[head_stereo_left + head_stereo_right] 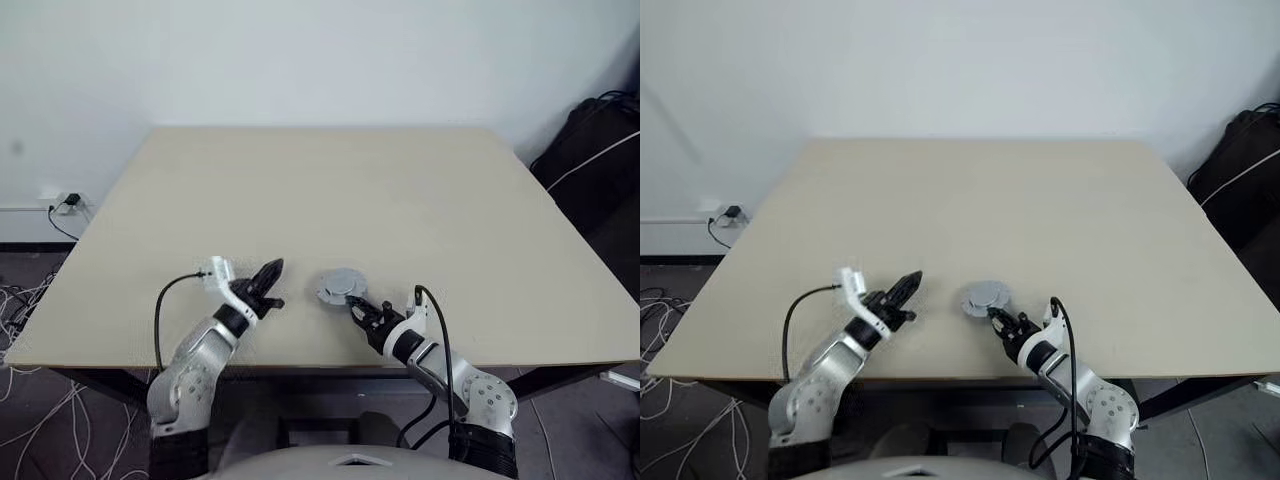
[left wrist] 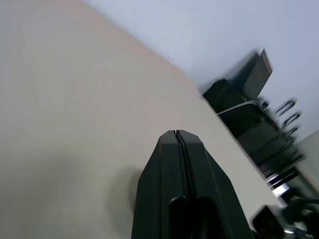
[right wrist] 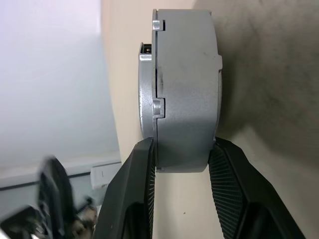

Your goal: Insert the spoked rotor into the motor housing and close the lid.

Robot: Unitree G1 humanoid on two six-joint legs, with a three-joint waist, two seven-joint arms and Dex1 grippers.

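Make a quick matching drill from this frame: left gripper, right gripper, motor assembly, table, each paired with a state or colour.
Things:
1. left gripper
2. right gripper
3. grey motor assembly
4. table

States:
A. beige, bare across the far half
B. shut, holding nothing
C. clamped by its flat faces, lid seated
D. shut on the assembly's edge

Pairs: 1-B, 2-D, 3-C, 4-A

Plain grey motor housing (image 3: 184,84), beige table (image 1: 330,190).
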